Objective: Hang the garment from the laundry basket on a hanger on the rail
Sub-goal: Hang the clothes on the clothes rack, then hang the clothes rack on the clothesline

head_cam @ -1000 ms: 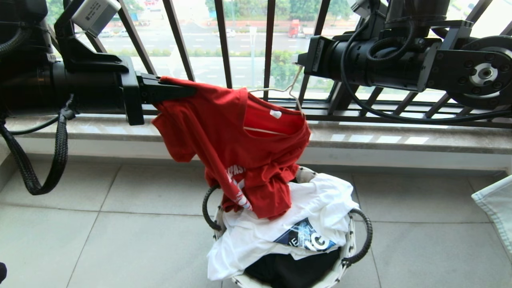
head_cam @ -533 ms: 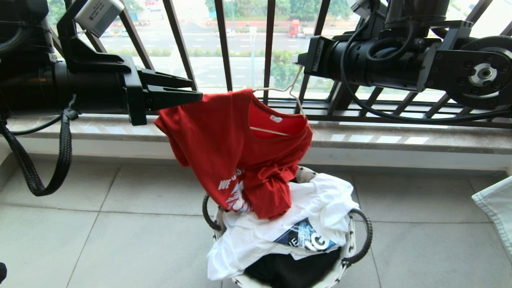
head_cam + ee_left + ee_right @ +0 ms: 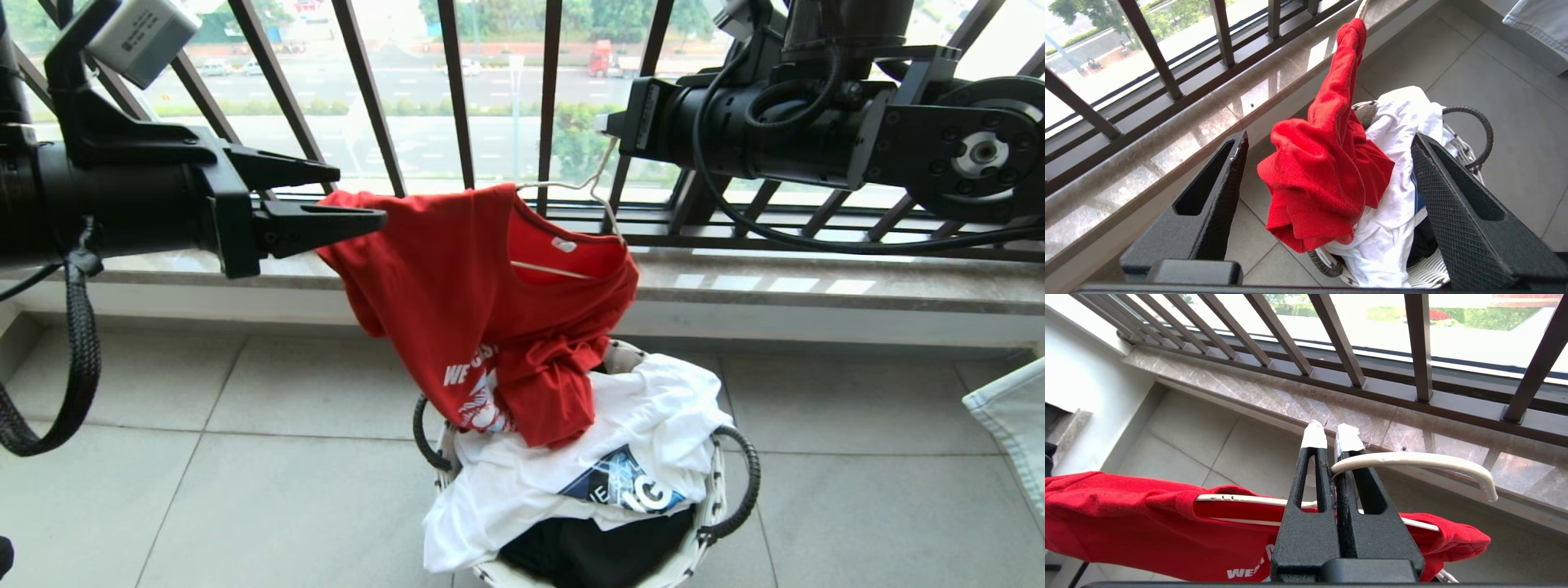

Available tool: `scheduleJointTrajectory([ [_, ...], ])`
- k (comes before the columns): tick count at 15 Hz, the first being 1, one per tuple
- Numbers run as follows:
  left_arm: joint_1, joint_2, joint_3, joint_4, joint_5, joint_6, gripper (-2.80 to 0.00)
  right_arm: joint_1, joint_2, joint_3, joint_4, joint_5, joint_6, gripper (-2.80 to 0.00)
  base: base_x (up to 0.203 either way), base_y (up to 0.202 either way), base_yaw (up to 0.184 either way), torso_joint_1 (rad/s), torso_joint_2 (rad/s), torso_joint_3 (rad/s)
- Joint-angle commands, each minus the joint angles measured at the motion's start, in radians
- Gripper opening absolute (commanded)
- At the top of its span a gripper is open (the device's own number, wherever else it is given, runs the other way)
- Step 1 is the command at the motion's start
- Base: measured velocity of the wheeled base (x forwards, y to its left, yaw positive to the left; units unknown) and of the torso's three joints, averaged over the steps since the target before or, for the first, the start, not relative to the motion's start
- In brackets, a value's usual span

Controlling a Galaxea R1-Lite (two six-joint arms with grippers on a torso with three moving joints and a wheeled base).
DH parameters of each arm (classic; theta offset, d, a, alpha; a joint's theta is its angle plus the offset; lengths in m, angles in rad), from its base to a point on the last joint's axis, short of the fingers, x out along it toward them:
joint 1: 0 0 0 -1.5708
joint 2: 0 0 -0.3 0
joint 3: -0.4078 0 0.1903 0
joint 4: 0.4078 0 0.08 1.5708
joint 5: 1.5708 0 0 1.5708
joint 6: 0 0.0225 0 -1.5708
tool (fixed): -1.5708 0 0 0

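My right gripper (image 3: 1331, 435) clamps the thin cream wire hanger (image 3: 1412, 459) at its hook; my left gripper (image 3: 343, 196) gapes empty beside the soft red cotton T-shirt (image 3: 457, 294) drooping limply over the white woven basket (image 3: 718, 498). I'd pinch its bunched shoulder hem.

**Robot Body: Visual Condition**

Both arms are matte black. Left arm (image 3: 106, 204) carries a grey boxed camera and braided cable loop. Right arm (image 3: 816, 122) shows black cabling and a screw-ringed joint disc. Right fingertips (image 3: 1314, 435) are white-taped.
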Motion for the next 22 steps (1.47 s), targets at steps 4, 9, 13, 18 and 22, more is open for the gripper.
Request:
scheduleJointTrajectory([
  [4,0.068,-0.220,0.198,-0.129,0.042,-0.284,-2.80,0.025,0.010,0.013,0.009,-0.006,-0.045,-2.80,0.000,0.000,0.000,0.000,0.00,0.000],
  [9,0.157,-0.350,0.296,-0.143,0.056,-0.440,-2.80,0.048,0.010,-0.107,0.218,-0.154,-0.239,-2.80,0.000,0.000,0.000,0.000,0.00,0.000],
  [13,0.196,-0.311,0.302,-0.146,0.065,-0.493,-2.80,0.088,-0.010,-0.132,0.239,-0.334,-0.377,-2.80,0.000,0.000,0.000,0.000,0.00,0.000],
  [18,0.225,-0.307,0.321,-0.148,0.064,-0.475,-2.80,0.169,-0.021,-0.134,0.236,-0.495,-0.436,-2.80,0.000,0.000,0.000,0.000,0.00,0.000],
  [22,0.225,-0.326,0.313,-0.148,0.058,-0.475,-2.80,0.173,-0.046,-0.134,0.211,-0.564,-0.492,-2.80,0.000,0.000,0.000,0.000,0.00,0.000],
])
